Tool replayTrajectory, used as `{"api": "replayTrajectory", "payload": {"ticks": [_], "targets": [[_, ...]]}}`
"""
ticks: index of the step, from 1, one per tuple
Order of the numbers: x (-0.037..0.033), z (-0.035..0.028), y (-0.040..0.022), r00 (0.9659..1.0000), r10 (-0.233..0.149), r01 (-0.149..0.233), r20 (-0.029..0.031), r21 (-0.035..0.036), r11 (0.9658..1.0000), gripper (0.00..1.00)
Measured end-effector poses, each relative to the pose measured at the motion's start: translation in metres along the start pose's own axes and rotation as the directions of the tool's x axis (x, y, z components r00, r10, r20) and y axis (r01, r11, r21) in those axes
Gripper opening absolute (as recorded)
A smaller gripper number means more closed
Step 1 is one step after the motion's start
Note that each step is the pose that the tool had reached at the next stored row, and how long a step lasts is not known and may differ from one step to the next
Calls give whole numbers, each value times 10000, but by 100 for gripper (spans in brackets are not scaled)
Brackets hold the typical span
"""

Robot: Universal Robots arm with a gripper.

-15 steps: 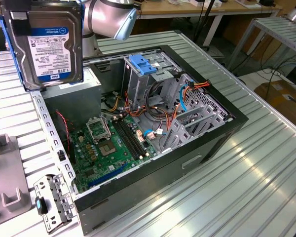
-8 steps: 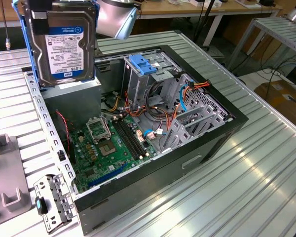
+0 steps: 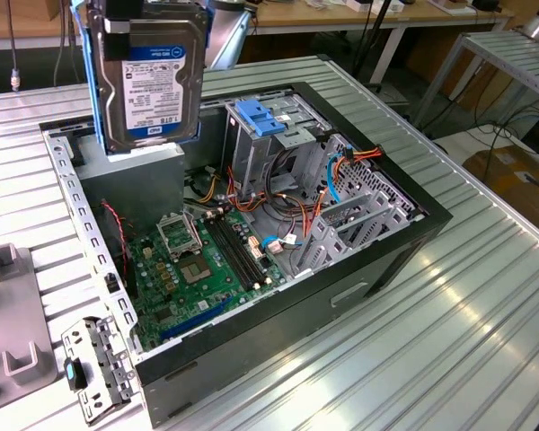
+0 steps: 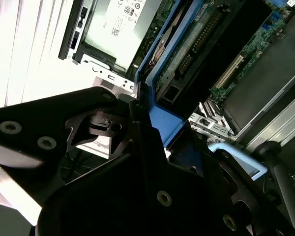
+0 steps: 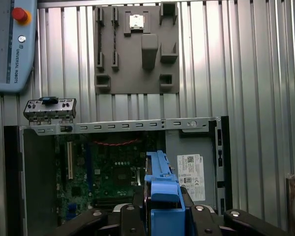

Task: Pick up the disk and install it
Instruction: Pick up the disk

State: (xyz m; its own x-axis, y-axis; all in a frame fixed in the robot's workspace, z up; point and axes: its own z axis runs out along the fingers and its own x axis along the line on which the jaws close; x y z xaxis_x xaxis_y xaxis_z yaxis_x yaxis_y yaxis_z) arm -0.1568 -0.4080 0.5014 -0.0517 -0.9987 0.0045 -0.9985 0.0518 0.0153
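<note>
Aloft, gripper (image 5: 163, 214) clamped on disk (image 3: 153, 79)

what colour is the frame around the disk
Blue. The carrier frame edging the disk shows best in the first wrist view.

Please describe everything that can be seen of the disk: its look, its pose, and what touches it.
The disk is a flat rectangular metal hard drive with a white label, edged by a blue plastic carrier frame. It hangs upright in the air, label facing the exterior camera, above the open computer case, at its far corner on the exterior view's left. The end effector is shut on its upper end; nothing else touches it.
</note>
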Motion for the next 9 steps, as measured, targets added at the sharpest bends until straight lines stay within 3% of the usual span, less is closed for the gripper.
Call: {"api": "replayTrajectory", "payload": {"ticks": [9], "targets": [[-11, 10, -257, 10000, 0, 0, 0, -2, 10000, 37]]}}
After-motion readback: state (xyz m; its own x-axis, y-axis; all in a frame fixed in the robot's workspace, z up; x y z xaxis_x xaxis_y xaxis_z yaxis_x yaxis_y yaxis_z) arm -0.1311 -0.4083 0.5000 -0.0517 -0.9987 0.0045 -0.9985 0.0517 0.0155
